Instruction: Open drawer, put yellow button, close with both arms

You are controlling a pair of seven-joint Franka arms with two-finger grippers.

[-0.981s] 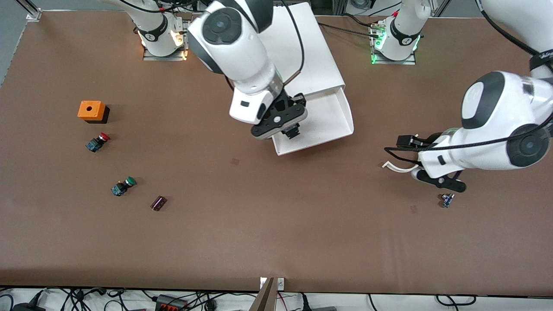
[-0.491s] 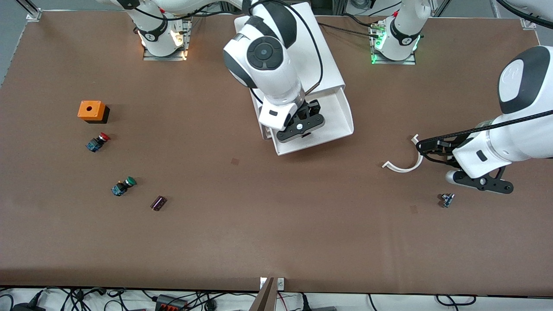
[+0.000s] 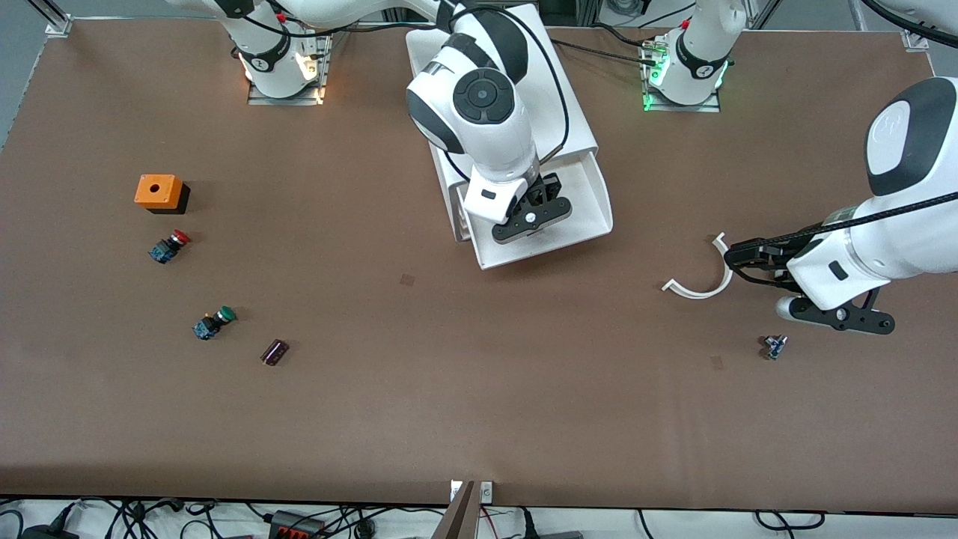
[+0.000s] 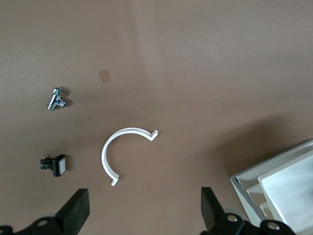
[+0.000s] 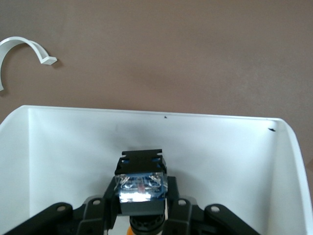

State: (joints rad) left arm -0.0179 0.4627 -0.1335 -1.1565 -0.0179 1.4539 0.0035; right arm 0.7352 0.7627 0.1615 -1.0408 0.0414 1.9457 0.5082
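Note:
The drawer (image 3: 599, 202) stands pulled out of the white cabinet (image 3: 572, 112), toward the front camera. My right gripper (image 3: 530, 217) hangs over the drawer's inside, shut on the yellow button (image 5: 142, 188). The right wrist view shows the button's black-and-blue body between the fingers, a bit of orange cap below it, and the drawer's white wall (image 5: 220, 142) round it. The front view hides the button under the hand. My left gripper (image 3: 842, 320) waits open over bare table near the left arm's end, its fingers (image 4: 78, 210) wide apart with nothing between them.
A white curved piece (image 3: 703, 288) and a small metal fitting (image 3: 775, 346) lie beside the left gripper. An orange box (image 3: 159, 192), a red button (image 3: 170, 245), a green button (image 3: 213, 323) and a dark cylinder (image 3: 275, 352) lie toward the right arm's end.
My right gripper has carried the button farther over the open drawer and lower. My left arm has drawn back toward its end of the table, uncovering the white curved piece.

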